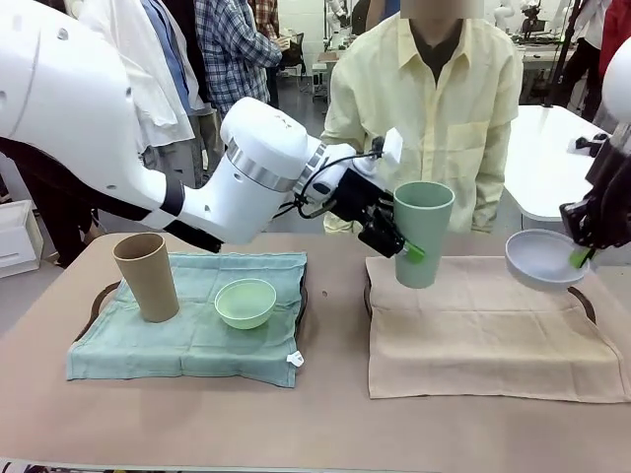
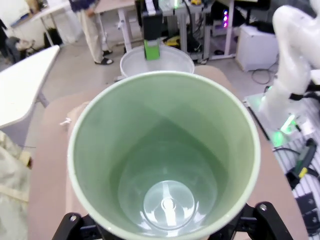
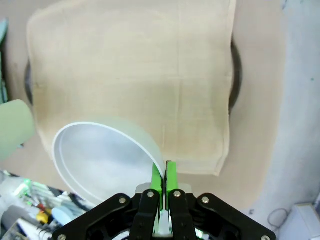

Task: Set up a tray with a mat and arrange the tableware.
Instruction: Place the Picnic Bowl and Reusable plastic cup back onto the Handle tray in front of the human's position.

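My left gripper (image 1: 404,239) is shut on the pale green tumbler (image 1: 424,233) and holds it upright in the air over the near-left part of the beige mat (image 1: 483,325). In the left wrist view I look straight down into this tumbler (image 2: 165,155). At the right edge, my right gripper (image 1: 582,256) is shut on the rim of the whitish-blue bowl (image 1: 538,258), which hangs tilted above the mat's far right corner. The right wrist view shows the green pads (image 3: 158,176) pinching that bowl (image 3: 100,155). A tan tumbler (image 1: 146,276) and a mint green bowl (image 1: 245,302) stand on the green mat (image 1: 187,340).
Both mats lie on dark trays, whose handles (image 1: 366,286) stick out at the sides. A person in a pale yellow shirt (image 1: 434,99) stands at the far side of the table. A white table (image 1: 552,158) stands at the back right.
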`<state>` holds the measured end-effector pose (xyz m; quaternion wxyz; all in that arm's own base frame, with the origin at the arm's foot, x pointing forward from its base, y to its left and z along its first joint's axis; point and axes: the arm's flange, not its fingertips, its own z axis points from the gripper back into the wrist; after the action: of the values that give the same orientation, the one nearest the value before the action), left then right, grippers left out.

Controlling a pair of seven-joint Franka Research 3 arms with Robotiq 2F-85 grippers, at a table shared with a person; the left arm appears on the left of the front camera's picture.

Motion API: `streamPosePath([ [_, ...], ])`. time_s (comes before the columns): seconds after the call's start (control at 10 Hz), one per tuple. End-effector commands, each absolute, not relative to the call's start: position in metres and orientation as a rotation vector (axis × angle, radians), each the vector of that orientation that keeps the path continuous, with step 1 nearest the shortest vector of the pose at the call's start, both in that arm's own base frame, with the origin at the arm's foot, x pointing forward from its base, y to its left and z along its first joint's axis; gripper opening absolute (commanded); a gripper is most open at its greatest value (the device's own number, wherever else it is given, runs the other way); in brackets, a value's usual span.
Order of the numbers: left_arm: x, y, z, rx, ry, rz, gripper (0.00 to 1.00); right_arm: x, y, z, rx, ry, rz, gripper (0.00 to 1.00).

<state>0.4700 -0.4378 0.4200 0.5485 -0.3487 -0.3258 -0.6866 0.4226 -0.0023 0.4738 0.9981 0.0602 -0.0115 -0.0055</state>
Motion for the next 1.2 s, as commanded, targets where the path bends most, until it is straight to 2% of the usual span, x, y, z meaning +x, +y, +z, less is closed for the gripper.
streamPosePath([
  [0.0,0.475,-0.441,0.408,-0.871,-0.818,-1.648,0.85,0.432,0.002,0.451,0.143,-0.036,0.018,0.04],
  [1.1,0.517,-0.463,0.331,-0.813,-0.842,-1.719,0.85,0.466,0.017,0.369,0.163,-0.003,0.075,0.04],
])
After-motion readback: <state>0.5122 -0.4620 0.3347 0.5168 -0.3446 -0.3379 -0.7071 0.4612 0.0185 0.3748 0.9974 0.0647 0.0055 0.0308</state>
